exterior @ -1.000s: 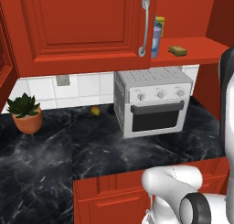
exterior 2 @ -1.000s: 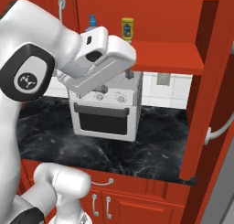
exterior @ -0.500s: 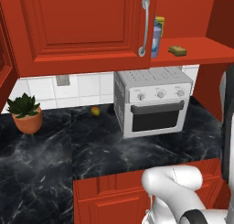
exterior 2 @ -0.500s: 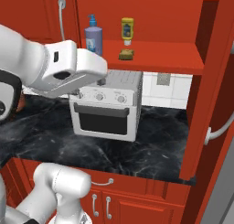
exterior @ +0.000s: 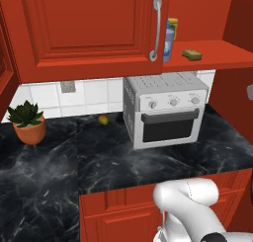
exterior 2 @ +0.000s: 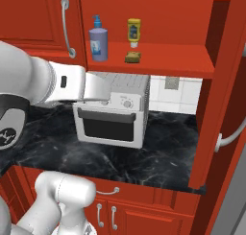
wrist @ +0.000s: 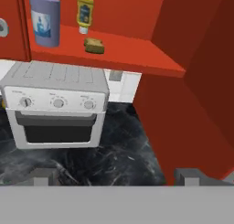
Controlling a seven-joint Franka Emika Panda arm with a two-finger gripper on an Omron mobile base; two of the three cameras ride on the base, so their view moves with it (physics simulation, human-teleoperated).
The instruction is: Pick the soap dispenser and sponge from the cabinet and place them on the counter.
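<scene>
The soap bottle and sponge rest on the open cabinet shelf, sponge in front of a yellow squeeze bottle. The pincer, jaws wide and empty, hangs above the counter beside a toaster oven.

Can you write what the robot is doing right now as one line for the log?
stage: approach | gripper: open, empty | lavender soap dispenser with blue pump: on red cabinet shelf | yellow-tan sponge block: on shelf | black marble counter: no task items
</scene>
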